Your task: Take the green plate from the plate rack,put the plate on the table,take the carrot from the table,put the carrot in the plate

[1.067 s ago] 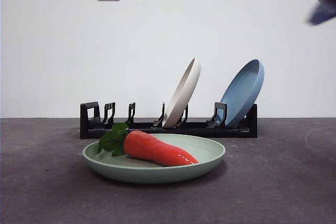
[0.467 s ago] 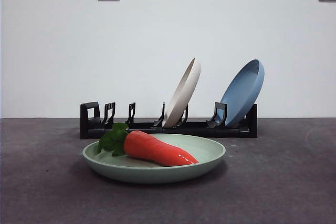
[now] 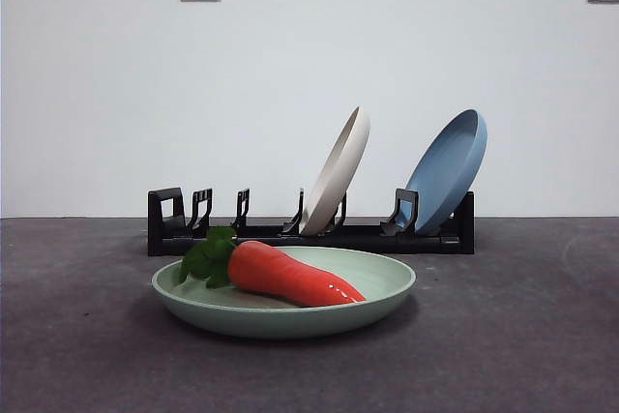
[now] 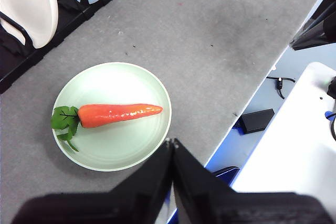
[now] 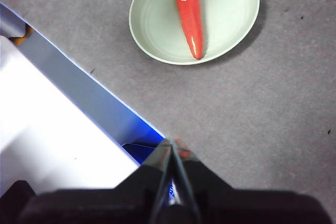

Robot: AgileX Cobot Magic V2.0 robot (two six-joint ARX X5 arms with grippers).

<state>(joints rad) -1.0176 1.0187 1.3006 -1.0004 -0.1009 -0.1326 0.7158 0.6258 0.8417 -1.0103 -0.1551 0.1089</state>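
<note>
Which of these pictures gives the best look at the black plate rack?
The front view: the whole plate rack shows side-on, with a cream-white plate and a blue plate leaning in it. The left wrist view catches only one end; the right wrist view shows none.

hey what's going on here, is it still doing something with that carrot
Nothing is being handled right now. The carrot lies in the green plate, which sits flat on the table in front of the plate rack. A cream-white plate and a blue plate lean in the rack. The left gripper and right gripper are both shut, hold nothing, and hang away from the plate near the table's edge. The job looks finished.
</note>
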